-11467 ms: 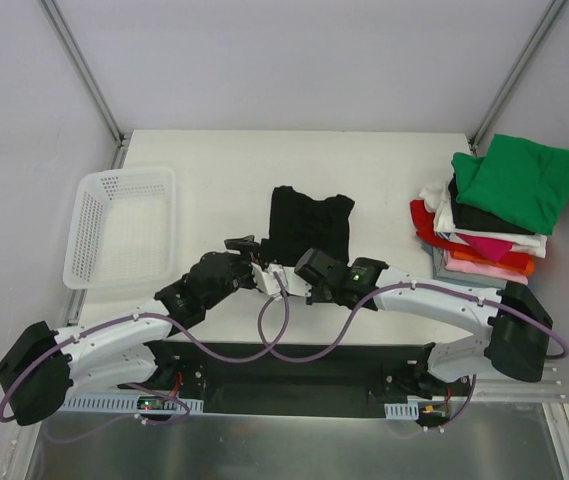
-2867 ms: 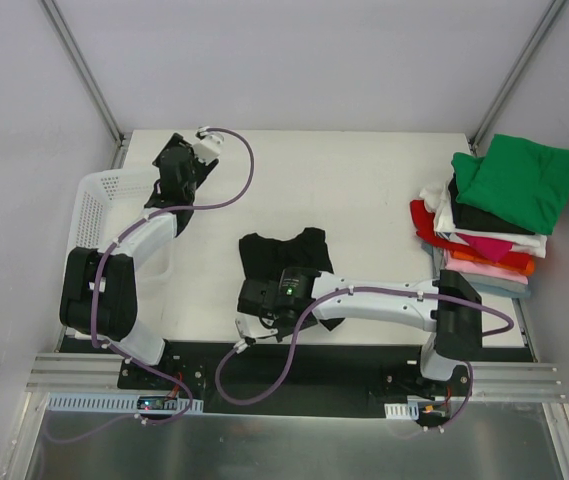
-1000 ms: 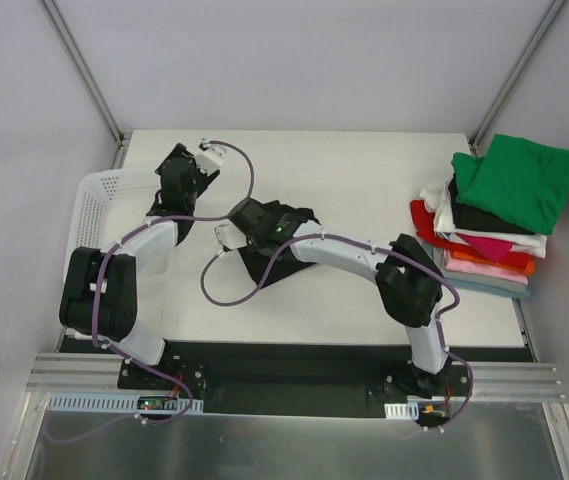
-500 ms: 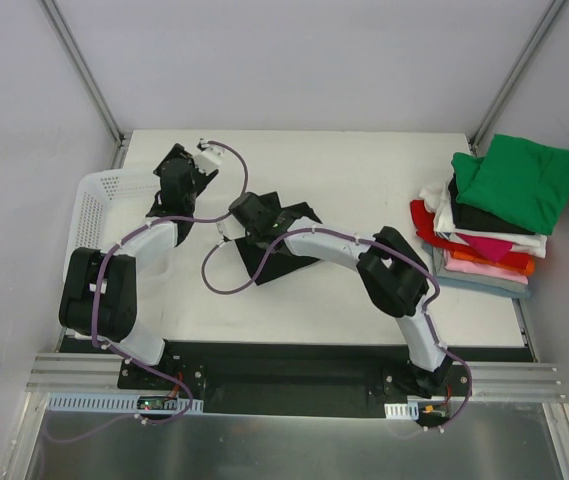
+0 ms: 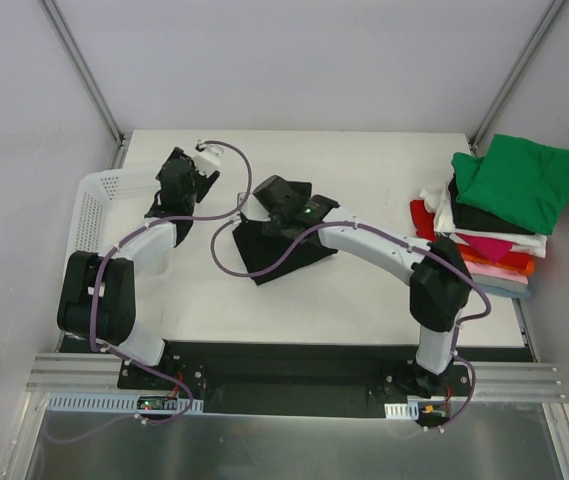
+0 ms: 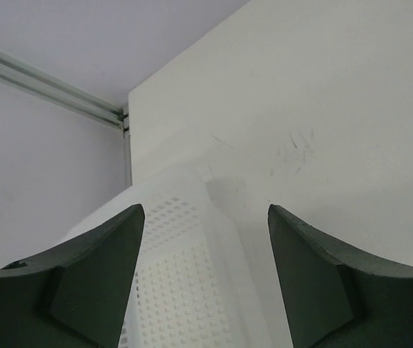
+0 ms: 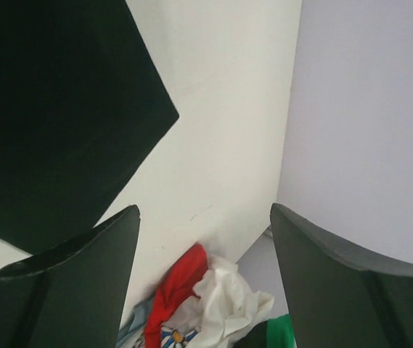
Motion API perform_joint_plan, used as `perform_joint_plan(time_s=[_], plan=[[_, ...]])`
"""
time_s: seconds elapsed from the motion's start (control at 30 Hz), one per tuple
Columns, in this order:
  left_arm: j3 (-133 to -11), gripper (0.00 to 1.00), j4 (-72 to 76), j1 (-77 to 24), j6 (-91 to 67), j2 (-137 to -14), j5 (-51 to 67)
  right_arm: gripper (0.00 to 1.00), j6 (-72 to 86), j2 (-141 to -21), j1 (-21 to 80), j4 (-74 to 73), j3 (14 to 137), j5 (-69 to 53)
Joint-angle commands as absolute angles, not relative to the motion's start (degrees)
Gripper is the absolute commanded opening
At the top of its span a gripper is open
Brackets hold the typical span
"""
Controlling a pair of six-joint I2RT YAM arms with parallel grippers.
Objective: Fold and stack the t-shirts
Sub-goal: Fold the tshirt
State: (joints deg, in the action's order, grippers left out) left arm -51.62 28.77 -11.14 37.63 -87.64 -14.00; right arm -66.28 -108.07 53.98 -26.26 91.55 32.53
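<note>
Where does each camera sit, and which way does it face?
Top external: above and behind, looking down at white table and black cloth t-shirt; both arms show.
Left wrist: over the white plastic mesh basket, facing the far-left table corner; left gripper open.
Right wrist: facing the pile of folded coloured t-shirts past the black cloth t-shirt; right gripper open.
Shared: top and right wrist both show that pile.
</note>
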Motion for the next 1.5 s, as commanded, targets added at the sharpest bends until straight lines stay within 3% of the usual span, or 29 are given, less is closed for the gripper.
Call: perform_joint_plan(time_s=[0.0,0.2,0.37,0.5,0.7,1.1,1.47], plan=[[-54.3,0.7,20.1,-11.5,32.8,-86.6,-10.5,0.77,-55.5,-101.9,52.0,-34.1,89.0,26.3],[-57.3,0.73,8.8,-14.5,32.6,-89.0,-7.4,0.78,-46.0,-101.3,46.4,-39.4,88.5,16.8],[-57.7,0.91,4.0,-18.5,33.0,-88.8,-6.5,0.88,-39.0,-99.9,37.7,-43.8,90.7,4.9],[-61.3,0.97,-4.7,-22.2,33.2,-89.4,-4.8,0.9,-36.6,-99.7,33.2,-45.2,90.8,0.8],[-62.7,0.99,-10.5,-27.9,34.7,-87.3,-5.1,0.97,-30.9,-100.6,23.7,-48.2,92.3,-14.5],[-66.3,0.99,-14.7,-33.8,36.6,-89.6,-7.3,0.99,-26.8,-115.5,9.8,-53.7,102.4,-45.8],[-67.1,0.99,-14.7,-34.0,37.4,-92.6,-7.4,1.0,-26.8,-121.7,8.8,-55.1,105.4,-50.8]])
